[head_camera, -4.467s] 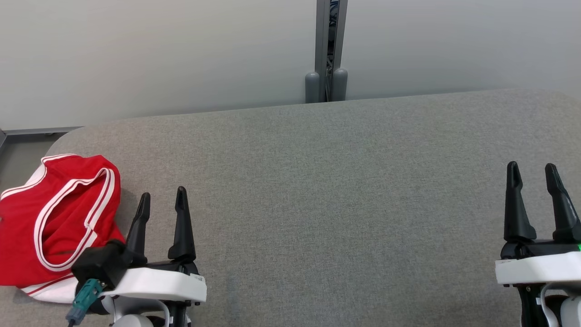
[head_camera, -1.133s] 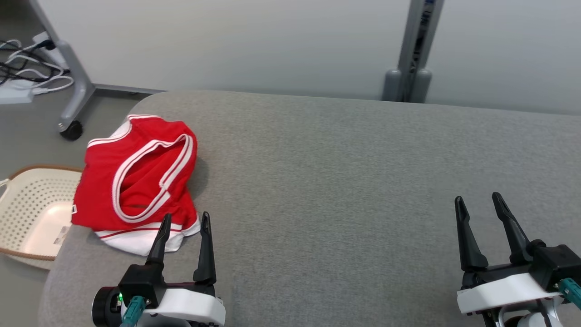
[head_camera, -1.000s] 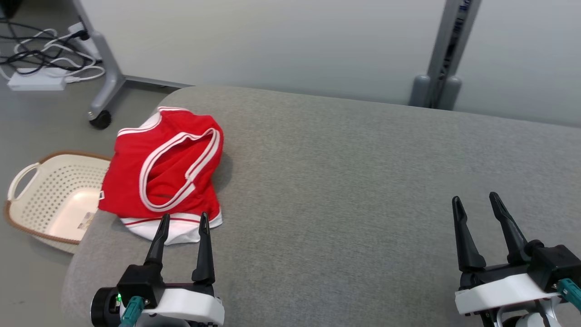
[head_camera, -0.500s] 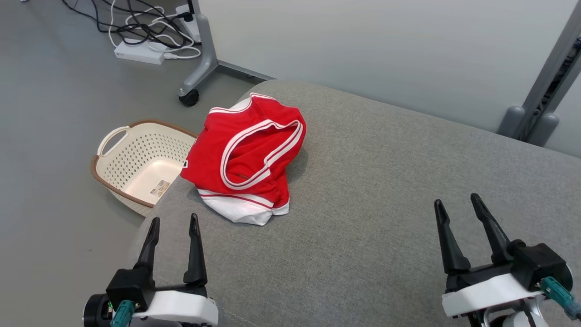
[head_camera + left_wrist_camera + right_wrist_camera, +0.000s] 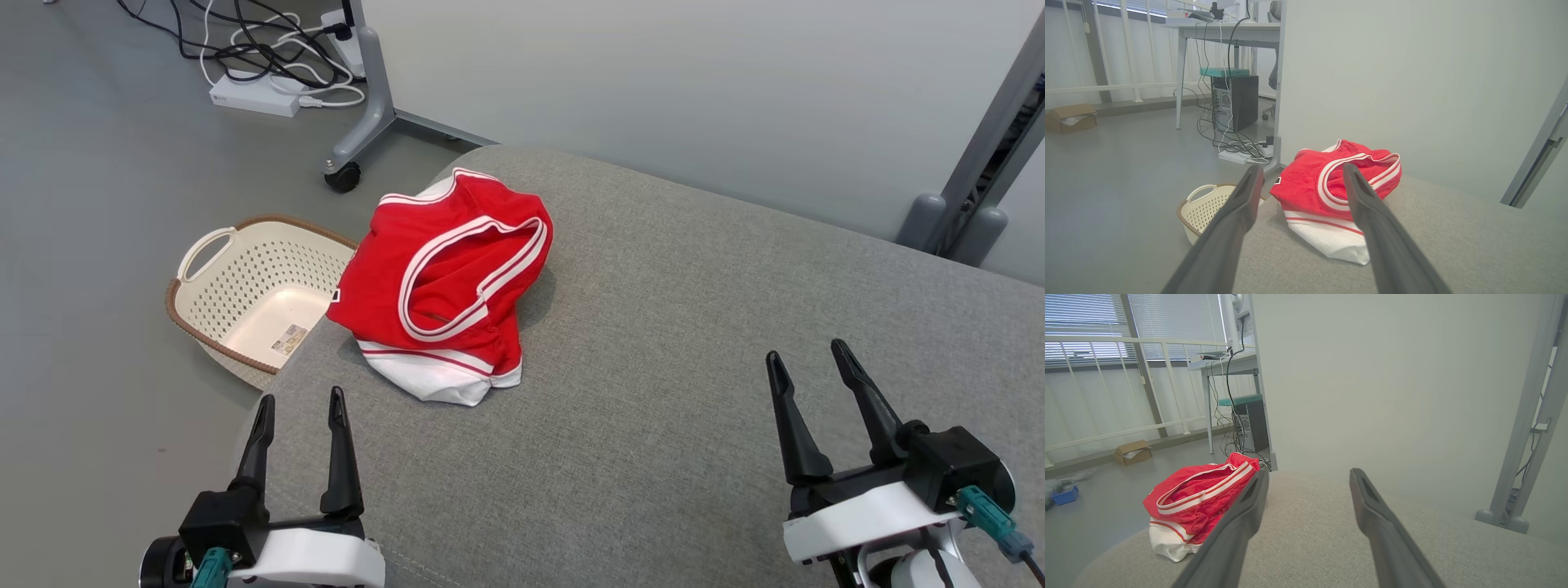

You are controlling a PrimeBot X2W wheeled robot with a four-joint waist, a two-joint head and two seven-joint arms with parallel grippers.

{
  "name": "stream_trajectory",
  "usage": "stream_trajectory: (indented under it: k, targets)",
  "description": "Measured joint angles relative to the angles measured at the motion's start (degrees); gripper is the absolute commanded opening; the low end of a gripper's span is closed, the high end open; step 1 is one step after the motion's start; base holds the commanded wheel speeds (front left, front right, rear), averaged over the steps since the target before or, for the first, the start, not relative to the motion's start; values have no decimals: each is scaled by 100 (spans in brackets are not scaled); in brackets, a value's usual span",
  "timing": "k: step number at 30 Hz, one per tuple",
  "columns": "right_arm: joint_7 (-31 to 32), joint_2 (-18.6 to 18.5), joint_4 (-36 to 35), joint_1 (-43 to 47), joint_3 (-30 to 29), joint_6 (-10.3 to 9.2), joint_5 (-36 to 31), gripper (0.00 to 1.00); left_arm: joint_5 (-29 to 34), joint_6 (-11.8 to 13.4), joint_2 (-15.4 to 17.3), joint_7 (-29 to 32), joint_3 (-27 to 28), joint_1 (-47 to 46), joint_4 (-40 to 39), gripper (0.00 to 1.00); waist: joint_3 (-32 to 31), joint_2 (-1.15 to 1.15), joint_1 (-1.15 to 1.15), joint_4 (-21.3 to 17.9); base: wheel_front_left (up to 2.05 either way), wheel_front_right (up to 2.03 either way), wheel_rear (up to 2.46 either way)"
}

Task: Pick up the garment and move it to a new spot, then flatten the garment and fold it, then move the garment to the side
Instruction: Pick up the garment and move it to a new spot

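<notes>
The garment (image 5: 441, 282) is a crumpled red top with white trim, heaped near the left end of the grey padded table (image 5: 694, 343). The left wrist view has the garment (image 5: 1331, 196) straight ahead between the fingers; the right wrist view has the garment (image 5: 1196, 502) off to the left. My left gripper (image 5: 298, 404) hovers open at the table's near left corner, short of the garment and apart from it. My right gripper (image 5: 808, 355) stands open over the table's near right part, far from the garment. Both hold nothing.
A cream perforated basket (image 5: 245, 286) sits on the floor just left of the table's end. A wheeled stand leg (image 5: 355, 139) and a tangle of cables with a power strip (image 5: 253, 94) lie on the floor behind it. A grey post (image 5: 971, 180) rises at the far right.
The head camera has swung left, bringing the garment, basket and floor into the picture. Both grippers have stayed open; the left one now sits further back from the garment.
</notes>
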Motion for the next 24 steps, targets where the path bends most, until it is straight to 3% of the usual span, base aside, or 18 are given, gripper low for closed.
stream_trajectory:
  k: [5, 11, 15, 20, 24]
  targets:
    - [0, -1, -110, 63, -48, 1, -87, 100, -68, -153, -1, -1, 7, -40, 142, 100, 65, 0, 0, -15, 0, 0, 0]
    - [1, 0, -310, 109, -123, 0, -335, 100, 83, -791, 142, -1, -85, -602, 773, 100, 289, 0, 0, -43, 0, 0, 0]
    - [47, -2, -472, -37, -183, 1, -487, 100, 47, -1150, 439, 142, -56, -1234, 1211, 100, 585, 0, 0, -153, 0, 0, 0]
    - [207, 2, -564, -149, -163, 1, -600, 100, -258, -1663, 1016, 931, -45, -2138, 1601, 100, 974, 0, 0, -348, 0, 0, 0]
    - [245, -3, -628, -264, -198, 0, -667, 100, -636, -1782, 1484, 1553, -120, -2689, 1964, 100, 1221, 0, 0, -551, 0, 0, 0]
